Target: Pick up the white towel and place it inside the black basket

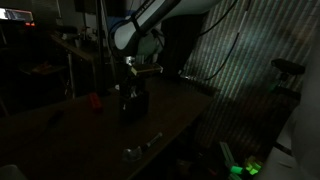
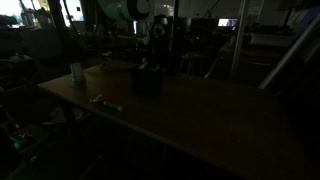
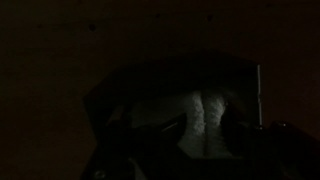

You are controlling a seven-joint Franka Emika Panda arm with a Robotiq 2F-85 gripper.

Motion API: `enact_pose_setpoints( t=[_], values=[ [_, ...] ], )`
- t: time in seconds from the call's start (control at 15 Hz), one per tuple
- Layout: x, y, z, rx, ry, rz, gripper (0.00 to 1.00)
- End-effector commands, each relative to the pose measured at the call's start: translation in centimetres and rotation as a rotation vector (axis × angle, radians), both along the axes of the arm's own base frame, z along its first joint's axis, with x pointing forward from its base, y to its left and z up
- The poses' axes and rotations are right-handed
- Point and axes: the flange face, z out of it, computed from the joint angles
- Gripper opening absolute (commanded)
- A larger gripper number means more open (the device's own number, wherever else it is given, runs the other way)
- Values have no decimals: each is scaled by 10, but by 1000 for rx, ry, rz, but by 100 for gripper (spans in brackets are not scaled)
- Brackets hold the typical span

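The scene is very dark. The black basket [image 1: 133,102] stands on the wooden table and shows in both exterior views [image 2: 148,82]. My gripper [image 1: 134,76] hangs straight above it, just over its rim [image 2: 149,61]. In the wrist view the white towel [image 3: 204,120] is a pale creased strip pinched between the dark fingers of my gripper [image 3: 205,135]. It hangs down into the basket's opening [image 3: 110,95]. The towel can just be made out in the exterior views.
A small red object [image 1: 96,100] and a metallic tool [image 1: 140,148] lie on the table [image 1: 60,135]. A pale cup [image 2: 77,72] and a light object [image 2: 103,100] sit near the table's edge. Shelves and clutter stand behind.
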Motion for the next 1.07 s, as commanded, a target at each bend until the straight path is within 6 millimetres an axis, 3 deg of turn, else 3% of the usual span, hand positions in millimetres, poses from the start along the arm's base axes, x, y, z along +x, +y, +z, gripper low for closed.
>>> enact_pose_setpoints(
  t=[0.0, 0.33, 0.47, 0.53, 0.67, 1.0],
  values=[
    [0, 3, -17, 116, 54, 81, 5],
    [-3, 6, -39, 204, 152, 152, 5],
    [-5, 6, -39, 232, 183, 159, 7],
    [-5, 5, -34, 240, 190, 152, 43],
    [-7, 1, -20, 234, 182, 141, 40],
    [-13, -3, 38, 184, 84, 149, 78]
  ],
)
